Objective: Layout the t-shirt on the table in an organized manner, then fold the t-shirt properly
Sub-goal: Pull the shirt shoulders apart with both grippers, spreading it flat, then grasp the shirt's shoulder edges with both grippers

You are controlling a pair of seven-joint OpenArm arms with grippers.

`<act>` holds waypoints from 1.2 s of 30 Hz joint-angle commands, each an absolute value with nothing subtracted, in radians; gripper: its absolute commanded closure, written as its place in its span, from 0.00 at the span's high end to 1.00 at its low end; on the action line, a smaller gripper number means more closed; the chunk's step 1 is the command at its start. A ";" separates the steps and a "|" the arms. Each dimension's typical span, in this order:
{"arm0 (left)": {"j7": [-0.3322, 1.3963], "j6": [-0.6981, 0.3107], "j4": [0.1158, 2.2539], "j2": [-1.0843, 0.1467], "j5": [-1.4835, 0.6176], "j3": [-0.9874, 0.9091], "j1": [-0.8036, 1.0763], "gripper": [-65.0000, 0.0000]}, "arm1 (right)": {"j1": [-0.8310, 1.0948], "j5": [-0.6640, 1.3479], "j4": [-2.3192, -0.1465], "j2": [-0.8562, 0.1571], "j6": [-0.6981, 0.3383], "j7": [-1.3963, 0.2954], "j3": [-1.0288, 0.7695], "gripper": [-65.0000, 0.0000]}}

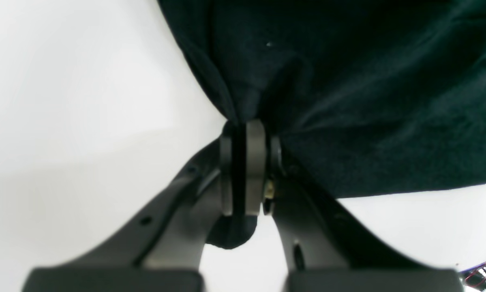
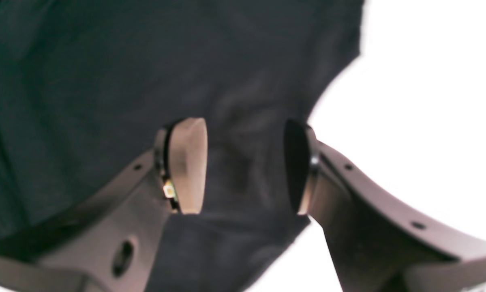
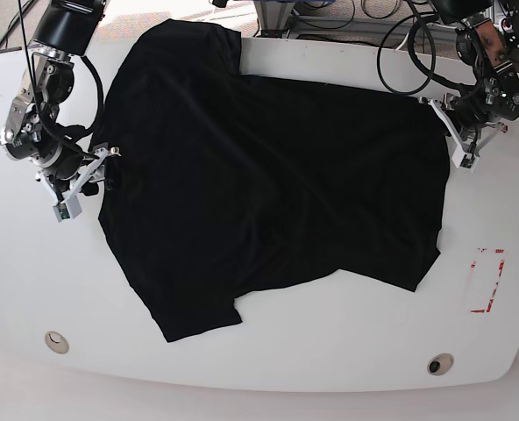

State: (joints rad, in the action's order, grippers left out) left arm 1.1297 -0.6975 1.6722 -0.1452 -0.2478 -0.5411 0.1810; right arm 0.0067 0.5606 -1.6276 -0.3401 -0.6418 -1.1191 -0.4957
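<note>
while the left gripper (image 1: pixel 246 170) is pinched tight on the shirt (image 3: pixel 268 193) edge at the right of the base frame, the right gripper (image 2: pixel 245 166) at the left stands half open astride cloth, gripping nothing. it should probably close before both pull outward evenly, low over the table (image 3: pixel 330 351). the shirt sprawls across the middle, creased; red tape (image 3: pixel 486 281) lies lower right, cables along the top.

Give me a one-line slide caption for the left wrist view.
Left gripper shut on the edge of the black t-shirt, pinching a fold above the white table.
</note>
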 commanded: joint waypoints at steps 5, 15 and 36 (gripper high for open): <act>1.127 -0.698 1.721 -0.179 -0.243 -0.544 0.176 0.00 | 0.010 0.639 -1.655 -0.340 -0.665 -1.179 -0.674 0.47; 1.127 -0.698 1.721 -0.179 -0.243 -0.544 0.176 0.00 | 0.068 0.717 -1.541 -0.340 -0.668 -1.234 -0.733 0.47; 1.127 -0.698 1.721 -0.180 -0.243 -0.542 0.176 0.00 | 0.225 0.888 -1.524 -0.297 -0.667 -1.237 -0.725 0.47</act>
